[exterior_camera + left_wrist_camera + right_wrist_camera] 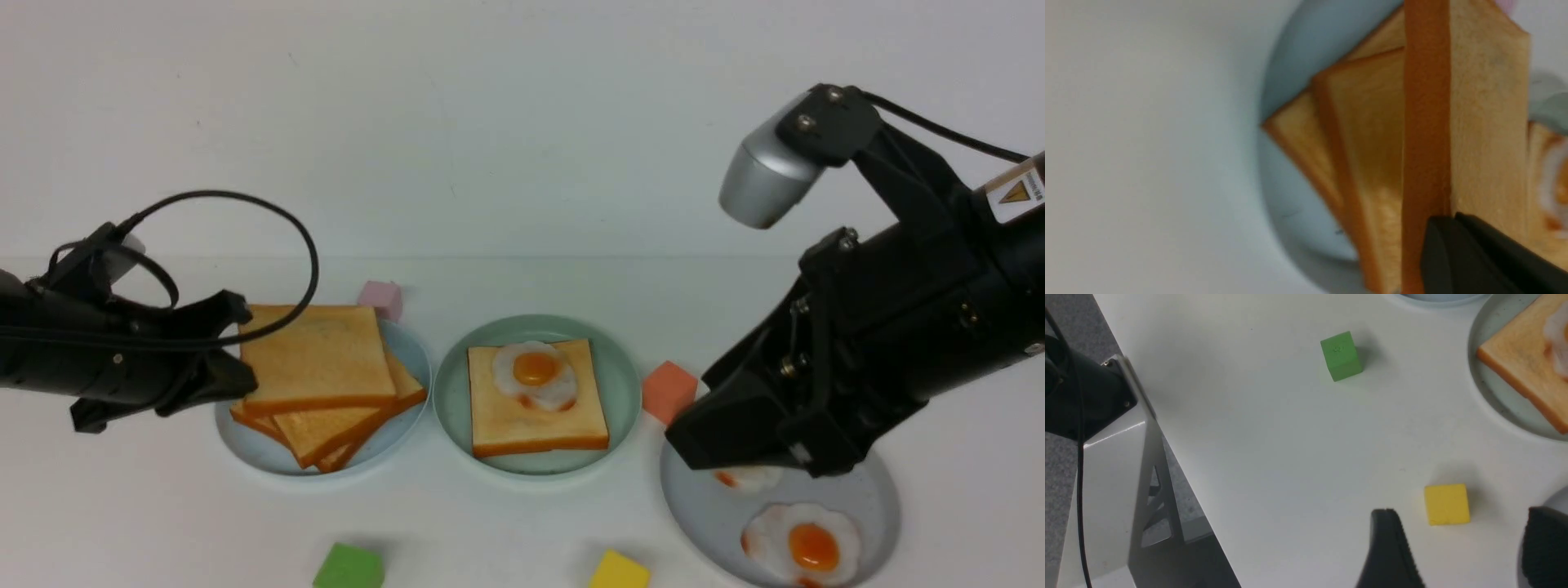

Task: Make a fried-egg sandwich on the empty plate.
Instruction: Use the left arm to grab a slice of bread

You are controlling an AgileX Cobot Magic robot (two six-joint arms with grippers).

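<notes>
Your left gripper (241,351) is clamped tight on the left edge of the top toast slice (314,355). Right under it, the other slices (343,429) fan out on the pale blue plate (245,445). Off to that gripper's right, the mint-green plate (620,384) already has the base toast (531,425) lying flat, with the fried egg (535,374) on top of it. Further right, your right gripper (747,457) hangs over the grey plate (873,506), jaws wide apart and gripping nothing. A spare egg (804,543) lies on that plate just below it, on your side.
</notes>
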